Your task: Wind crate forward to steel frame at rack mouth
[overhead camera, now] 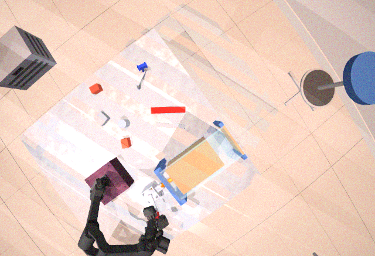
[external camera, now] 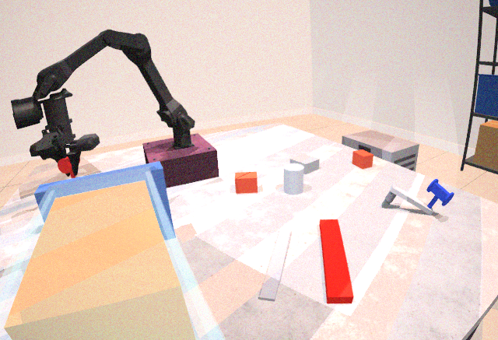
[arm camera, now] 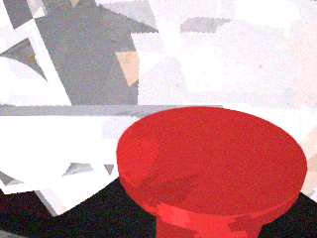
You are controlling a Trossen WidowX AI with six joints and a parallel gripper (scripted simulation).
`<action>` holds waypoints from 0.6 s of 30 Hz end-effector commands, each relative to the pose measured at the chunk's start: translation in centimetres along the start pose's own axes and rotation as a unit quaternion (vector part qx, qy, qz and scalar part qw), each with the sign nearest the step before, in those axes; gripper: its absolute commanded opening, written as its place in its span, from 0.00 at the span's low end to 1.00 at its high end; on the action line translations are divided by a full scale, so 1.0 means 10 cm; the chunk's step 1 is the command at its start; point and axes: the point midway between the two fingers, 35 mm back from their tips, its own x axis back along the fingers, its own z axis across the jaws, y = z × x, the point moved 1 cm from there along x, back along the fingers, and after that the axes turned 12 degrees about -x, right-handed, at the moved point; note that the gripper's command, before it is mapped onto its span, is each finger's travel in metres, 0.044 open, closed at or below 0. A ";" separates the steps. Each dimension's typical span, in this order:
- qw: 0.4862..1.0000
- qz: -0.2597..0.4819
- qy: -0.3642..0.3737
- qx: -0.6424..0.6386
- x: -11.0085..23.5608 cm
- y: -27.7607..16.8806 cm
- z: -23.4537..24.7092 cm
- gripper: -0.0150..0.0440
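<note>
Gripper: clenched on the red knob of the winch handle, left of the exterior frame, pointing down.
Handle arm: thin grey bar running from the knob toward the winch in the lower centre of the top view.
Crate: orange, inside the clear cubby, just behind the blue frame.
Spare blue-knobbed crank: right side of the desk, well apart.
</note>
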 end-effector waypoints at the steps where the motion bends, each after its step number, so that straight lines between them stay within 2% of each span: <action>1: 1.000 -0.023 0.004 0.018 0.03 0.24 0.14 0.25; 18: 1.000 -0.024 0.005 0.018 0.04 0.39 0.27 0.25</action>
